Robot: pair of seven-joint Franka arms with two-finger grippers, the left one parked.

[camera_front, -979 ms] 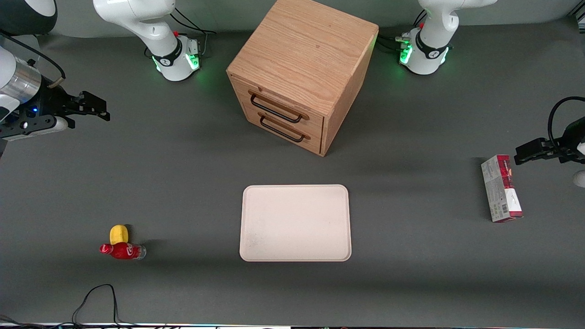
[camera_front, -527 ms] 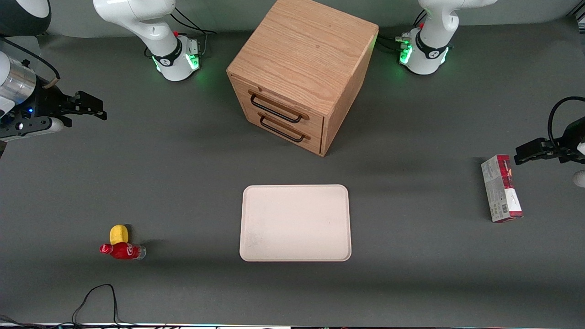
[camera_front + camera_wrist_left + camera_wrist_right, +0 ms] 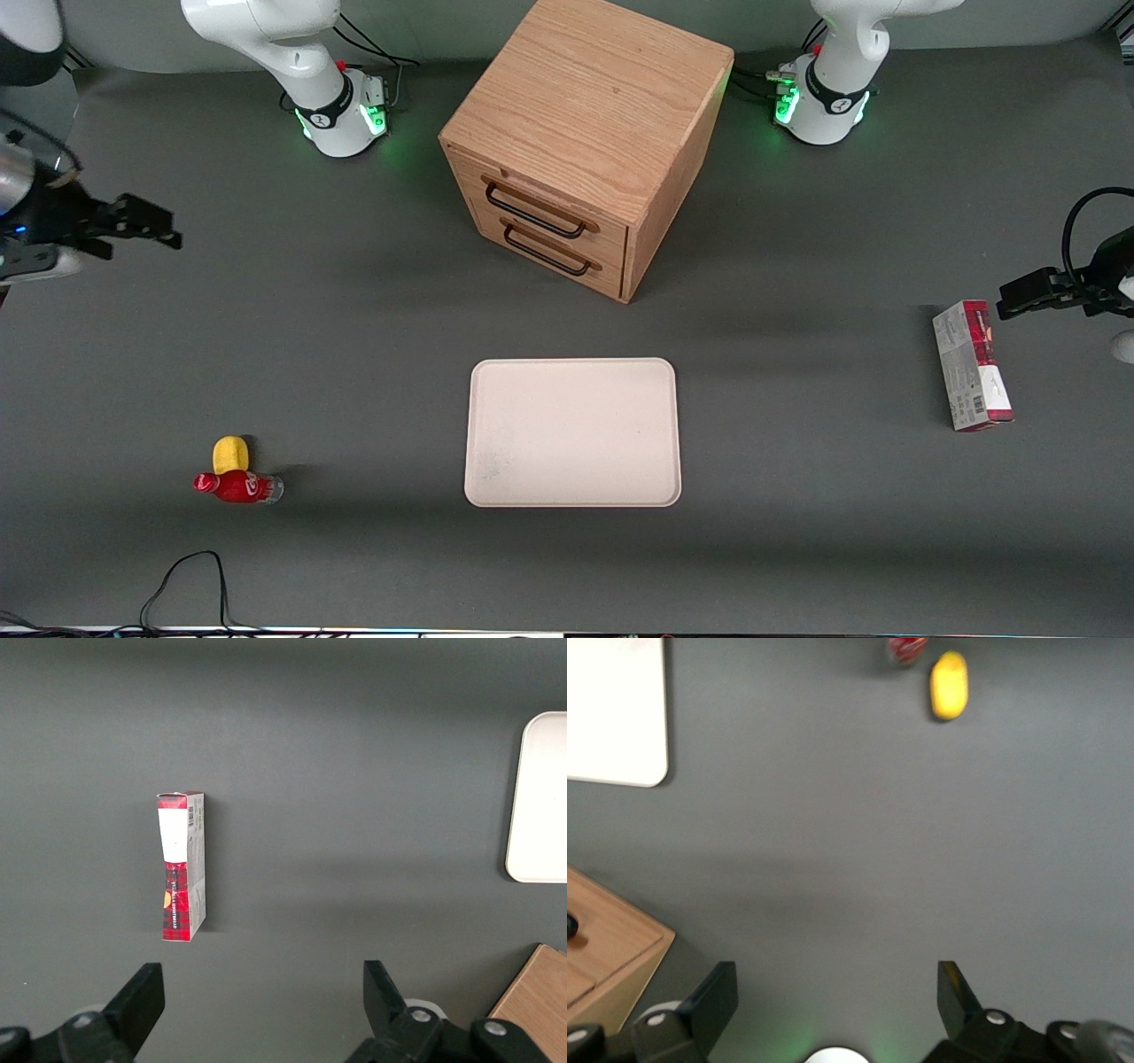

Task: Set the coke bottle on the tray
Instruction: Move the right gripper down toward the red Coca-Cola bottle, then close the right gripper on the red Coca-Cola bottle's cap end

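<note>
The bottle [image 3: 237, 486] lies on its side on the grey table [image 3: 354, 354], toward the working arm's end and near the table edge closest to the front camera, its red cap pointing toward that end and its clear base toward the tray [image 3: 572, 431]. A yellow lump [image 3: 230, 453] sits just beside it, touching or nearly so, slightly farther from the camera. White lettering shows on the bottle's red label but is too small to read. Bare table separates the bottle from the tray, which lies flat and holds nothing, its rounded corners and low rim unobstructed on every edge. A wooden cabinet [image 3: 585, 142] with two black-handled drawers stands farther from the camera than the tray, with a strip of bare table between them. Toward the parked arm's end lies a red-and-white carton [image 3: 971, 365], its print unreadable, well apart from the tray. A black cable [image 3: 182, 580] loops at the table edge nearest the camera, close to the bottle. The gripper [image 3: 151, 228] hovers at the working arm's end of the table, farther from the camera than the bottle and well apart from it; the right wrist view shows its fingers [image 3: 713, 997] spread wide, holding nothing, with the bottle [image 3: 906, 649] and the lump [image 3: 949, 685] in sight. Since a second ago it has drawn back toward that end, while nothing on the table has moved.
</note>
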